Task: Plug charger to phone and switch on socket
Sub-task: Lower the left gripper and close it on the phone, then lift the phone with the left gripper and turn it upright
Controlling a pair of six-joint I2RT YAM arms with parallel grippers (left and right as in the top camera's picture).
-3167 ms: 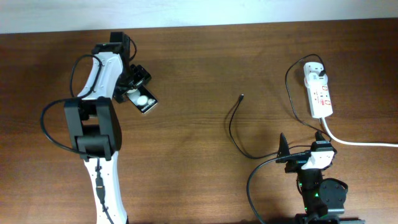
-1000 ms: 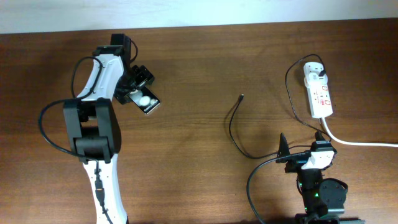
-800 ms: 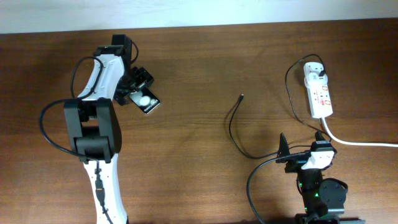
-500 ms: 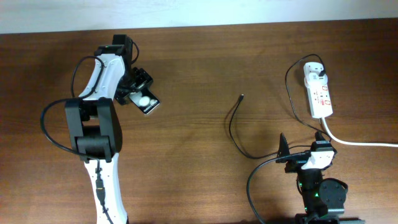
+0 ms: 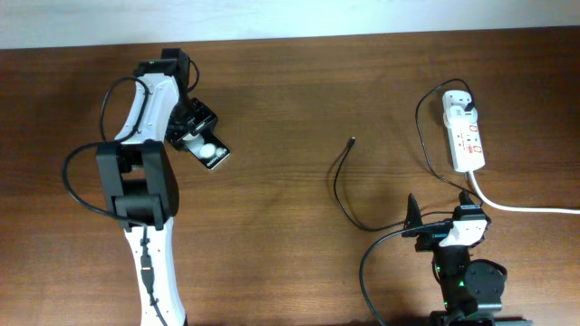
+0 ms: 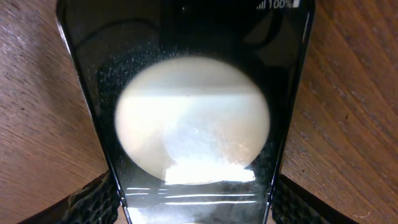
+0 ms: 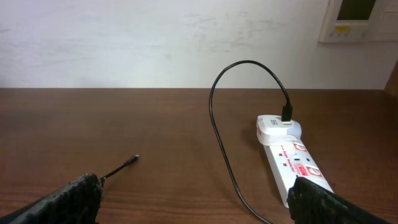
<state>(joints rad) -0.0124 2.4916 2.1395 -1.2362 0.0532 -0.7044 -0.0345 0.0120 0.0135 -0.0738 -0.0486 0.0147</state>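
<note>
A dark brown wooden bench (image 5: 290, 100) fills the overhead view, and a pale wall (image 7: 155, 43) is seen behind its far edge from the right wrist. The left arm (image 5: 145, 172) is stretched over the left part of the bench, and its tool (image 5: 194, 134) is closed on the phone (image 5: 210, 150), whose two long edges are gripped by the textured pads (image 6: 93, 199); a white round spot is shown on its glass. Whether the phone is lifted cannot be told. The socket (image 5: 464, 136) lies at the far right, its thick white cord (image 5: 526, 208) running off to the right. The charger (image 5: 340, 186) is plugged into the socket's far end and is looped across the bench, its tip (image 5: 352, 140) lying free near the middle, well apart from the phone. The right tool (image 7: 196, 202) is parked at the near edge with its fingers spread wide. Compared with half a second earlier, the left tool and phone are shifted slightly toward the near edge; all else is unchanged.
</note>
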